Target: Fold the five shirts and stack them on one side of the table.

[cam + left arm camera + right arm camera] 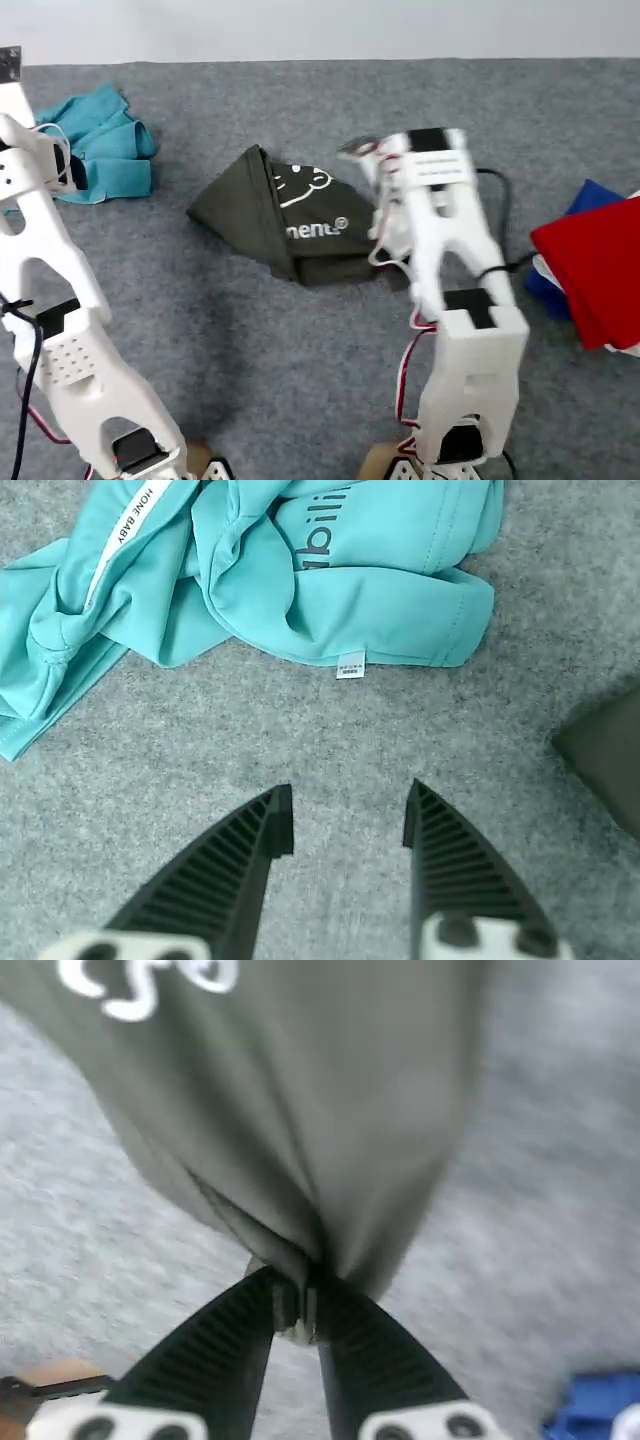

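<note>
**Spreading out the olive shirt, teal one waiting**

Starting from the near edge: both arms rise off the grey table [250,390], left arm on the left, right arm just right of centre.

The right gripper [297,1305] is clamped tight on a bunched edge of the olive shirt [285,225], with cloth squeezed between the two fingers and the rest hanging away from them. So I'd say the step in hand is spreading this shirt out, with the pinched edge being pulled to the right.

The shirt sits about mid-table, just left of the right arm. It's a lopsided wedge right now. Its long axis runs roughly left to right and slants a bit nearer toward the right, with a peak pointing to the far side. The white print faces up.

Next move, my guess: let go of that edge, then grip again to keep opening the shirt out. Dragging would likely pull the whole bundle along.

Over at the right edge, a red shirt [595,265] lies folded on a blue shirt [588,198], which looks like the stack side.

Far left, the teal shirt [330,570] is crumpled and unfolded. The left gripper [348,815] hovers just short of it, fingers apart, holding nothing.
</note>
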`<state>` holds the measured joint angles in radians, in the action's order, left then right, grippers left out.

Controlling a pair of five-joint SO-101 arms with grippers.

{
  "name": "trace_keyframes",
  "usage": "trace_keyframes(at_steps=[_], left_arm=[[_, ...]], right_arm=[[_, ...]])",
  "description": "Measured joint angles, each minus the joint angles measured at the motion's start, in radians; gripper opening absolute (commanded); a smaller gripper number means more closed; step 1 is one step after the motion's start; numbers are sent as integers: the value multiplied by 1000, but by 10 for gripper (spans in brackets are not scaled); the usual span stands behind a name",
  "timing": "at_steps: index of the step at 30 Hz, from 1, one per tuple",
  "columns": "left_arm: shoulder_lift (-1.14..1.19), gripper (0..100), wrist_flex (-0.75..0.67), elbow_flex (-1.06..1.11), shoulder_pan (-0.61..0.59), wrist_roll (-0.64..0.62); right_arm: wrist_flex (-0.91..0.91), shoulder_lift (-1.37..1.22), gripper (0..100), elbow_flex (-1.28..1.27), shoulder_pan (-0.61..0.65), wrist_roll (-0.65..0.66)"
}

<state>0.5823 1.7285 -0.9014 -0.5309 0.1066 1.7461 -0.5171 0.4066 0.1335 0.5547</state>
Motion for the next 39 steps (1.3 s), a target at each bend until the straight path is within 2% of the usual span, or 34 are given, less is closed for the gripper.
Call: trace_keyframes(at_steps=[7,12,14,17,19,21,26,33,39], left_arm=[[0,187,0,0,0,0],[0,187,0,0,0,0],[0,187,0,0,0,0],[0,187,0,0,0,0],[0,187,0,0,0,0],[0,187,0,2,0,0],[2,187,0,52,0,0],[2,187,0,81,0,0],[2,187,0,81,0,0]], right_arm=[[-51,5,9,68,-221,109],[-81,5,13,104,-279,141],[-80,5,44,123,-282,146],[-52,5,154,170,-276,146],[-6,12,213,213,-250,146],[5,38,230,255,-206,135],[5,109,230,301,-64,94],[6,114,232,304,201,51],[-32,-5,233,304,353,48]])
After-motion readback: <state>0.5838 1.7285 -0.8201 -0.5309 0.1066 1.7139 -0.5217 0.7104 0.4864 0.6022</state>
